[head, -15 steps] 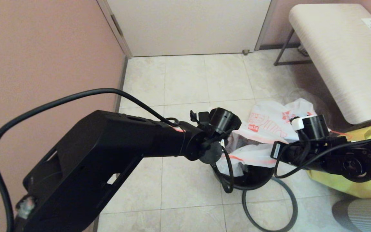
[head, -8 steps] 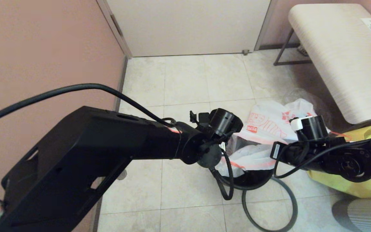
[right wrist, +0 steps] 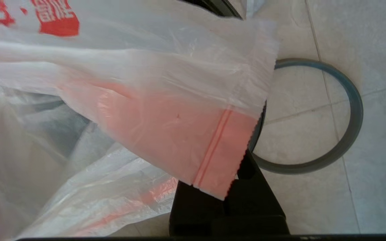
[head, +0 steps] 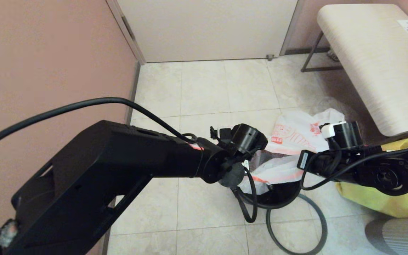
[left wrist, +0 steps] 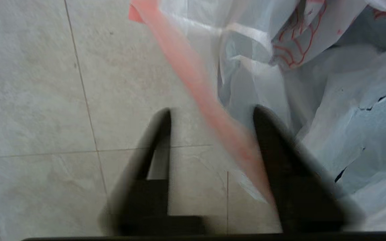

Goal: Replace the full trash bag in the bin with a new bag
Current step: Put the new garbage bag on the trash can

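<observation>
The black bin [head: 282, 194] stands on the floor between my two wrists. A thin white new bag [head: 278, 170] with a pink hem is draped across its mouth. My right gripper [right wrist: 240, 167] is shut on the hem's corner [right wrist: 213, 154], which covers its fingertips. My left gripper [left wrist: 211, 112] is open at the bin's other side, and the pink hem band [left wrist: 213, 110] runs between its fingers, close to one finger [left wrist: 273, 140]. The full bag [head: 296, 132], white with red print, lies just behind the bin. The grey hoop [head: 317, 219] lies flat on the tiles beside the bin.
A yellow shopping bag [head: 384, 205] sits right of the bin under my right arm. A pale bench [head: 367, 63] stands at the back right, a door [head: 207, 28] straight ahead, a wall [head: 48, 63] on the left. A striped object [head: 398, 233] is at the bottom right.
The left arm rose a little, then sank back, its wrist ending slightly lower. The right wrist shifted slightly away from me, drawing the new bag's hem further over the bin.
</observation>
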{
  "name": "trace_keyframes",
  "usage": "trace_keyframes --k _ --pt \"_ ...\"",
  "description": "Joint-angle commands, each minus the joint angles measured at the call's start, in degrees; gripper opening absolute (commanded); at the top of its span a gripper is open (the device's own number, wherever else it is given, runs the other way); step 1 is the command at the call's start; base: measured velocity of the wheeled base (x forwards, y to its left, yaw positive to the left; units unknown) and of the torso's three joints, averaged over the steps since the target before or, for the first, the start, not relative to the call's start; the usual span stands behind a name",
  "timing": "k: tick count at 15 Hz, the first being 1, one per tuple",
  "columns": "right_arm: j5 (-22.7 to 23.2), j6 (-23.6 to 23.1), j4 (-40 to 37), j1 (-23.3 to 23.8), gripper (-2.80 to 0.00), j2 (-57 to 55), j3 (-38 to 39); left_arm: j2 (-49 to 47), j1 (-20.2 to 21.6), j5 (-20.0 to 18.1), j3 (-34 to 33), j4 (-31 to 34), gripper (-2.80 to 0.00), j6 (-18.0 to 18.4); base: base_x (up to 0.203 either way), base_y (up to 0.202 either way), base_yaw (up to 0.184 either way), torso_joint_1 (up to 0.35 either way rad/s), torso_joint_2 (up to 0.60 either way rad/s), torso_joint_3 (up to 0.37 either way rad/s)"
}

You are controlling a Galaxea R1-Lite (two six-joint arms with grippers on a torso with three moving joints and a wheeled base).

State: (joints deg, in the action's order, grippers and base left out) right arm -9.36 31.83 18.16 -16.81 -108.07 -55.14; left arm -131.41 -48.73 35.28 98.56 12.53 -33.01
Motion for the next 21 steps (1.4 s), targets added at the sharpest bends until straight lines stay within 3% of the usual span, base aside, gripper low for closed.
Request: trace_keyframes --k 1,6,9,12,19,21 --pt "0.0 0.2 0.1 0.1 -2.8 0.1 -0.1 -0.6 0.0 0.2 0.1 0.0 -2.8 -0.2 0.0 0.0 0.0 0.0 0.0 0.0" --pt "0.0 0.3 -0.4 0.0 -2.8 1.3 2.9 0.0 0.0 0.3 -1.8 0.2 -2.8 -1.3 0.0 0.0 0.0 0.0 0.0 0.0" --pt "0.0 1.0 -0.6 -0.6 -2.8 3.3 10.4 2.6 -0.2 0.2 -10.2 -1.4 -2.8 -2.5 0.0 0.0 0.0 0.0 0.0 0.0" --pt "0.0 2.5 -0.4 -1.7 -2.8 2.6 13.3 2.2 -0.9 0.0 -17.8 -7.6 -2.8 -3.2 0.0 0.0 0.0 0.0 0.0 0.0" --pt "-0.4 3.0 -0.4 -3.9 -2.8 -8.7 13.9 -3.2 -2.2 -1.7 -19.5 -8.9 -2.8 -3.2 0.0 0.0 0.0 0.0 0.0 0.0" --pt "-3.0 2.8 -0.2 -3.8 -2.8 -12.5 12.3 -4.7 -1.9 -1.8 -19.1 -9.7 -2.8 -3.0 0.0 0.0 0.0 0.0 0.0 0.0"
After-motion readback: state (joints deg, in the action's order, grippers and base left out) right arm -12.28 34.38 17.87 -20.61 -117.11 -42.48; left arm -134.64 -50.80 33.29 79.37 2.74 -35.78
